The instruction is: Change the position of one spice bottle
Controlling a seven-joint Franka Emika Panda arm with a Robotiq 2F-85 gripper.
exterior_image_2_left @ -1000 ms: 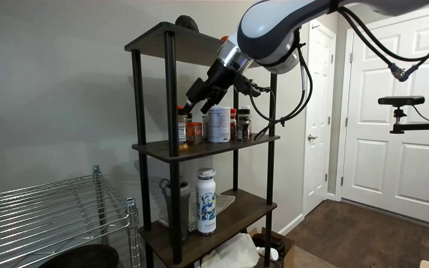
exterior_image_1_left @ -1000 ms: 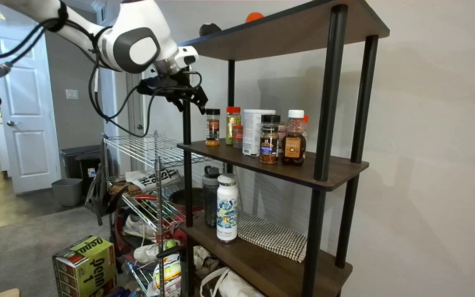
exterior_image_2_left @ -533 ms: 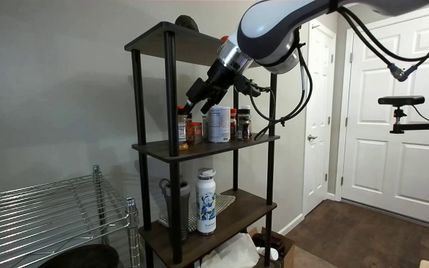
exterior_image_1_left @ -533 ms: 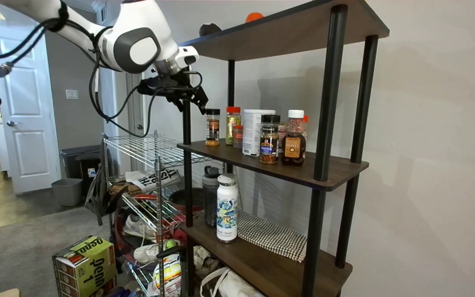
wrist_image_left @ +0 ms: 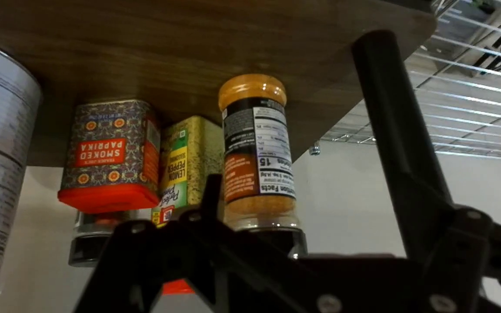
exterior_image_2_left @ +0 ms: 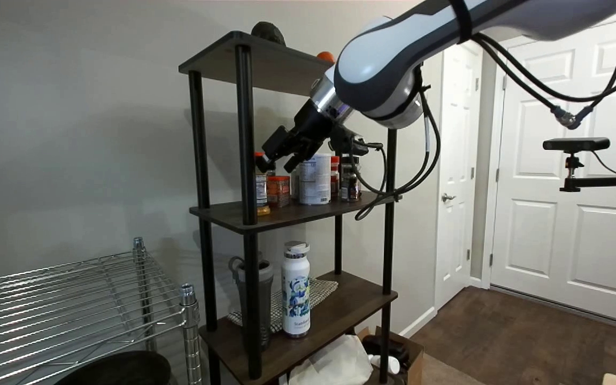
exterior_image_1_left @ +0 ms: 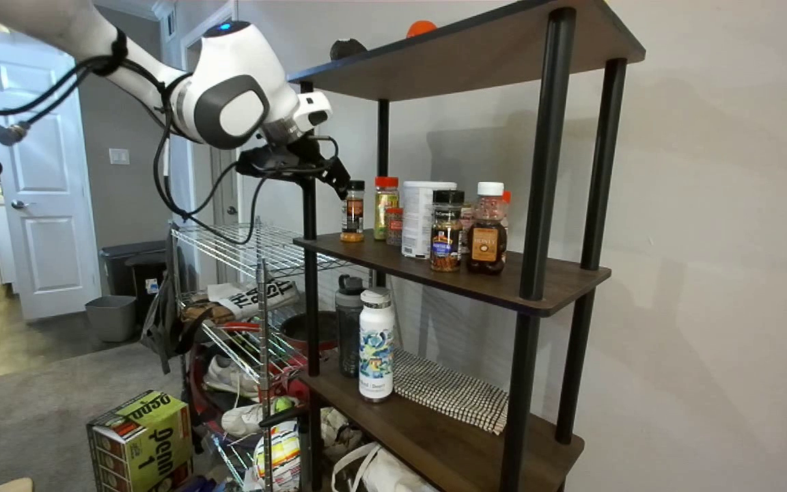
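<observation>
The spice bottle (exterior_image_1_left: 352,213) has orange-brown contents, a black and orange label and a dark cap. It stands upright on the middle shelf (exterior_image_1_left: 393,256) near a corner post. It also shows partly behind the post (exterior_image_2_left: 261,193), and large in the upside-down wrist view (wrist_image_left: 257,148). My gripper (exterior_image_2_left: 277,164) is open at the height of the bottle's cap. In the wrist view the gripper (wrist_image_left: 309,184) has its right finger beside the bottle, with a wide gap to the left finger. The cap is partly hidden by the gripper; I cannot tell if they touch.
A corner post (wrist_image_left: 389,113) stands close to the left finger. Lemon pepper (wrist_image_left: 185,165), a smoked paprika tin (wrist_image_left: 109,154) and a white canister (exterior_image_1_left: 427,219) stand nearby. A dark-capped bottle (exterior_image_1_left: 445,232) and honey (exterior_image_1_left: 486,236) are farther along. The top shelf (exterior_image_1_left: 475,55) is overhead.
In the last half second my arm and gripper have lowered and moved toward the spice bottle's cap. The bottles on the shelf have not moved.
</observation>
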